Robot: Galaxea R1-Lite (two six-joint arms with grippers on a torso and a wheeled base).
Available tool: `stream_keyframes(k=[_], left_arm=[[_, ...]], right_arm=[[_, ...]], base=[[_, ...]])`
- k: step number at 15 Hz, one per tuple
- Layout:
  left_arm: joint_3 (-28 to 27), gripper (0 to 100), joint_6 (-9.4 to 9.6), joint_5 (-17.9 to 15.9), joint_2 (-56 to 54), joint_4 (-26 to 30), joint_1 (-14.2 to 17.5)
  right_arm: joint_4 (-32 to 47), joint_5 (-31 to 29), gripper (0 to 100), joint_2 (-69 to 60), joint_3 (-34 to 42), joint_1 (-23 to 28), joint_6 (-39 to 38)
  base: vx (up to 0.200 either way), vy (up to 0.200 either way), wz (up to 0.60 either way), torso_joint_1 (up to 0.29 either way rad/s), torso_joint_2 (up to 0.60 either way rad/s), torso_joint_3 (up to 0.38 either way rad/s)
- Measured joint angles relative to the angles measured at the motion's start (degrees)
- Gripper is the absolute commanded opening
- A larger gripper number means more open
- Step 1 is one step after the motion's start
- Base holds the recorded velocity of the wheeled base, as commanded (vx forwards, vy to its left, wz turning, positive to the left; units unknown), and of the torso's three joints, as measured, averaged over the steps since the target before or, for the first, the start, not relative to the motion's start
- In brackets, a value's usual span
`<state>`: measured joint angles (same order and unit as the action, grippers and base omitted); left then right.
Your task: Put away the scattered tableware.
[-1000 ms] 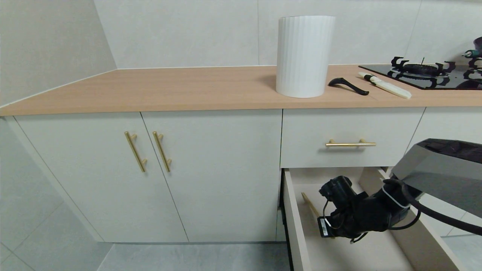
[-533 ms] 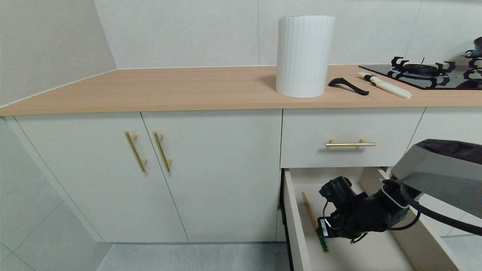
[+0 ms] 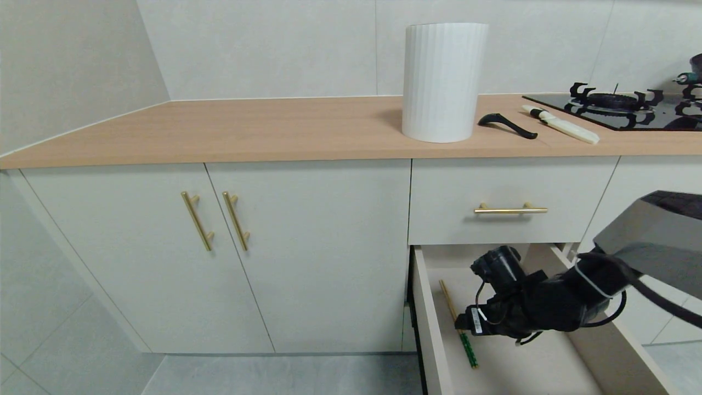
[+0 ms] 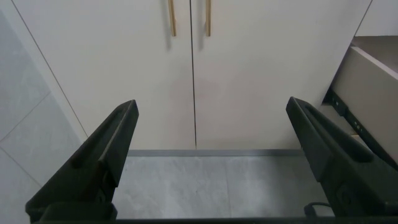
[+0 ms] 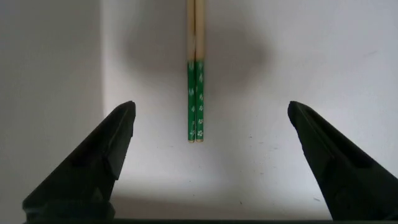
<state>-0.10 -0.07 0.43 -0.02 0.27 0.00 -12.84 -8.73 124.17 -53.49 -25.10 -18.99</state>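
Drawn up and toward the right of the head view since a second ago, the right gripper (image 5: 211, 109) now leaves a pair of pale wooden chopsticks with green patterned ends (image 3: 458, 323) uncovered; before, their green ends were hidden beneath it. Its two black fingers (image 5: 112, 143) are spread wide and hold nothing, and the chopsticks (image 5: 195, 68) lie beyond the fingertips, apart from both.

The chopsticks lie flat, side by side and touching, on the floor of the open beige drawer (image 3: 425, 307) at the lower right of the head view, close along its left wall, green ends toward the drawer's front.

The left gripper (image 4: 211, 102) is also spread wide and empty, facing the pale cabinet doors with brass bar handles (image 4: 189, 62) and the grey floor.

Above the open drawer is a closed drawer with a brass handle (image 3: 510, 209). On the wooden countertop (image 3: 247, 129) at the upper right stand a tall white ribbed cylinder (image 3: 443, 82), whose inside cannot be seen, then a black curved utensil (image 3: 507, 125), a cream knife with a black band (image 3: 559, 124) and a black gas hob (image 3: 614, 107).
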Motion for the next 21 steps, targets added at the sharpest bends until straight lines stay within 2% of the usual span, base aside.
stream_keyframes(k=[5,10,14,21], left_arm=[[0.0,100,0.00,0.0,0.0,0.0,0.0],[0.0,100,0.00,0.0,0.0,0.0,0.0],[0.0,100,0.00,0.0,0.0,0.0,0.0],[0.0,100,0.00,0.0,0.0,0.0,0.0]], right_arm=[[8.8,-0.3,100,-15.3,0.9,0.9,0.3],[10.3,1.4,100,-27.1,1.0,7.8,3.9],[10.2,2.7,100,-30.9,0.8,11.2,6.1],[10.0,2.6,100,-32.1,0.9,11.5,6.6]], base=[[0.000,0.000,0.00,0.000,0.00,0.000],[0.000,0.000,0.00,0.000,0.00,0.000],[0.000,0.000,0.00,0.000,0.00,0.000],[0.000,0.000,0.00,0.001,-0.01,-0.004]])
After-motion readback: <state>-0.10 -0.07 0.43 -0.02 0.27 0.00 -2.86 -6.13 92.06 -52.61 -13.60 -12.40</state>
